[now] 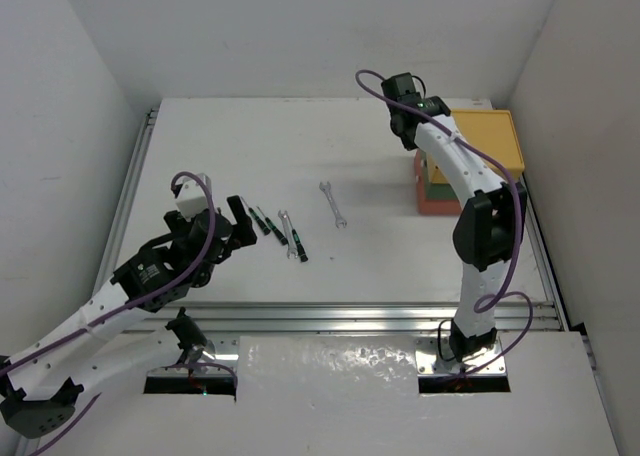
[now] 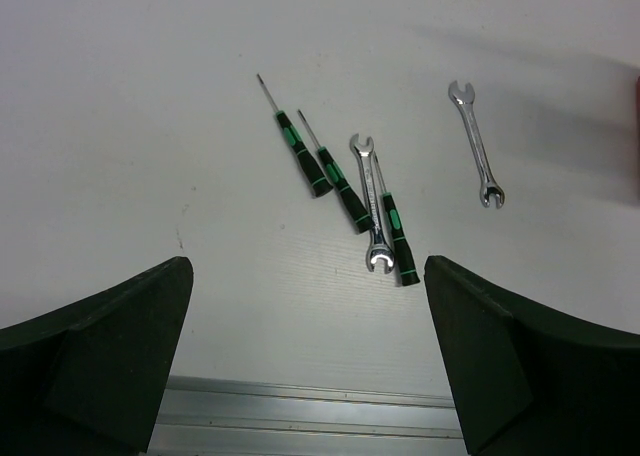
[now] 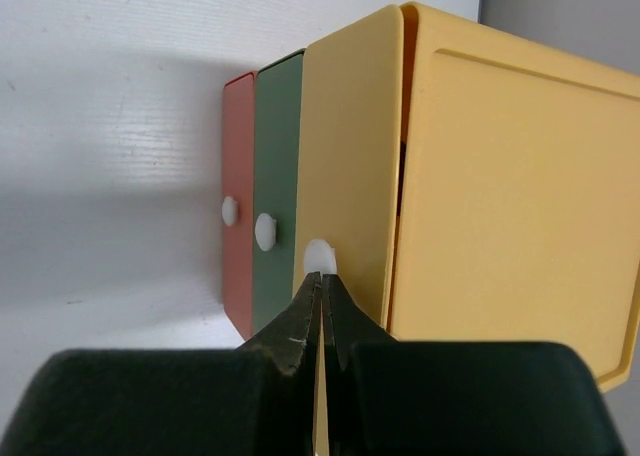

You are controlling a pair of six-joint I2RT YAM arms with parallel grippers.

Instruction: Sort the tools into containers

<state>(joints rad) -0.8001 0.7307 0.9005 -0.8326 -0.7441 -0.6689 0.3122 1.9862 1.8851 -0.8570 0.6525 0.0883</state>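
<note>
Three green-and-black screwdrivers (image 2: 305, 163) (image 2: 343, 188) (image 2: 398, 234) and a silver wrench (image 2: 371, 206) lie bunched on the white table. A second wrench (image 2: 476, 146) lies apart to their right. My left gripper (image 2: 310, 366) is open and empty, hovering short of them near the front rail; it also shows in the top view (image 1: 238, 232). My right gripper (image 3: 322, 281) is shut, its tips at the white knob (image 3: 318, 255) of the yellow container (image 3: 350, 156). The yellow front stands slightly ajar. The green (image 3: 278, 176) and red (image 3: 238, 176) containers sit beneath it.
The container stack (image 1: 490, 141) stands at the table's far right by the wall. An aluminium rail (image 2: 300, 416) runs along the near table edge, another along the left side (image 1: 135, 176). White walls enclose the table.
</note>
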